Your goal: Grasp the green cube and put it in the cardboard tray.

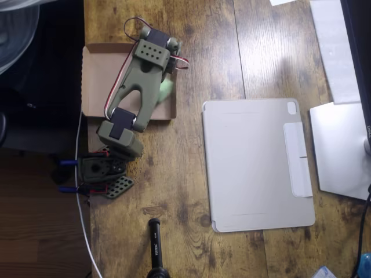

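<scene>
Gripper and wrist were folded under the olive-green arm (142,75) in the overhead view, so the fingers themselves were hidden and I could not tell whether they were spread, closed, or clamped on anything. What showed was the green cube (167,88), a pale green patch peeking out just beside the arm's right edge, over the right-hand part of the cardboard tray (95,81). Whether the cube sat on the tray floor or hung in the fingers above it could not be read from this angle. The relation that mattered was that cube and arm end were both already within the tray's outline, the cube close against the arm rather than apart from it. By my reading the task was at or near the release: a drop from there would likely land inside the walls. The grey tablet cover (255,165) lay well apart to the right.
</scene>
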Controlling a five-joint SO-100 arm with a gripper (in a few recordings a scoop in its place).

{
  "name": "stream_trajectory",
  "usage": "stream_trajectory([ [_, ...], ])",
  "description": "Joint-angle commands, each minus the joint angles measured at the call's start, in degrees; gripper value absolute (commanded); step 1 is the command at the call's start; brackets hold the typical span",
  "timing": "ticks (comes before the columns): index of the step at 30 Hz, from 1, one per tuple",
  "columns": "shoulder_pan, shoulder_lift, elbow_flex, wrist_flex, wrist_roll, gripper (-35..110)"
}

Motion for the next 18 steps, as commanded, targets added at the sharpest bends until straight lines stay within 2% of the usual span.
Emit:
stream_trajectory([
  [1, 0.53, 0.88, 1.23, 0.62, 0.09, 22],
  [7, 10.46, 2.90, 5.10, 0.53, -4.31, 20],
  [14, 41.84, 3.34, 8.70, 0.88, -11.60, 9],
  [18, 51.59, 0.53, 9.14, 1.14, -11.87, 0],
])
